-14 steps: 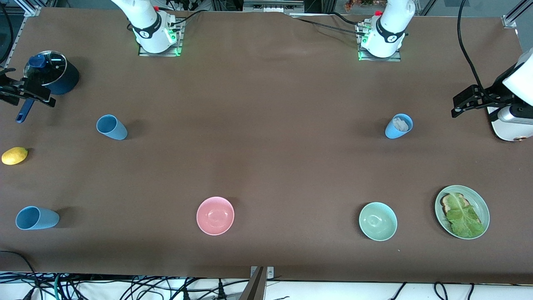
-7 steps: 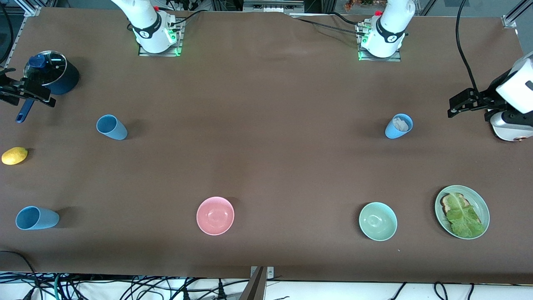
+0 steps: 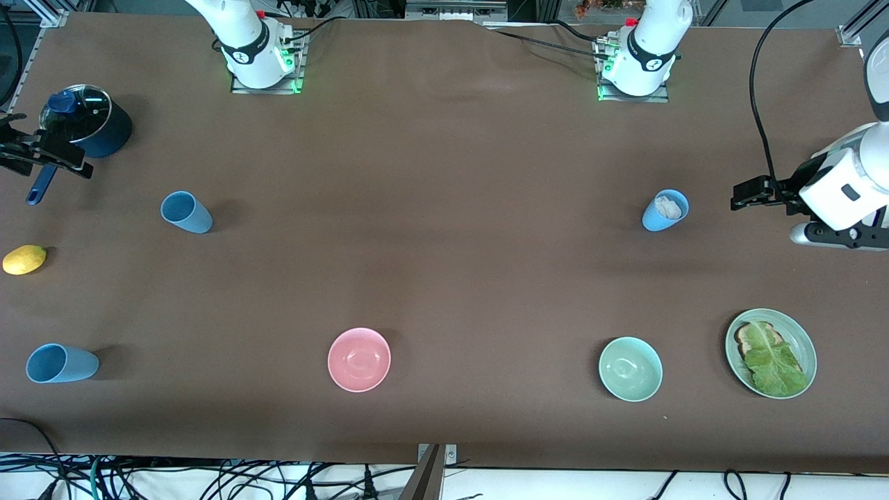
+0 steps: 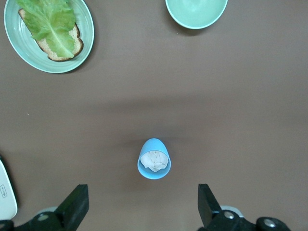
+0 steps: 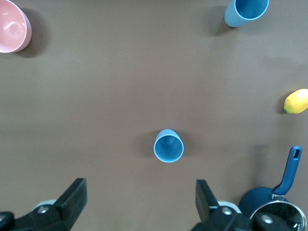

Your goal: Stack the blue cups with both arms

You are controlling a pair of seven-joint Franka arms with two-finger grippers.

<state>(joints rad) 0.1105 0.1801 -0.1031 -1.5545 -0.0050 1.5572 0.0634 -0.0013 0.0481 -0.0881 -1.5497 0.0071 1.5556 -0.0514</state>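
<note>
Three light-blue cups stand upright on the brown table. One cup (image 3: 665,210) holds a crumpled white wad and stands toward the left arm's end; it also shows in the left wrist view (image 4: 154,160). A second cup (image 3: 186,212) stands toward the right arm's end and shows in the right wrist view (image 5: 168,145). A third cup (image 3: 61,363) stands nearer the front camera, in the corner at the right arm's end. My left gripper (image 3: 744,194) is open and empty, over the table beside the wad cup. My right gripper (image 3: 48,156) is open and empty, over the table by the pot.
A dark blue lidded pot (image 3: 87,125) and a lemon (image 3: 24,259) lie at the right arm's end. A pink bowl (image 3: 359,359), a mint-green bowl (image 3: 630,369) and a green plate (image 3: 806,340) with toast and lettuce sit near the front edge.
My left gripper has moved in from the table's end toward the cup with the wad and turned. The right arm and all cups have not moved.
</note>
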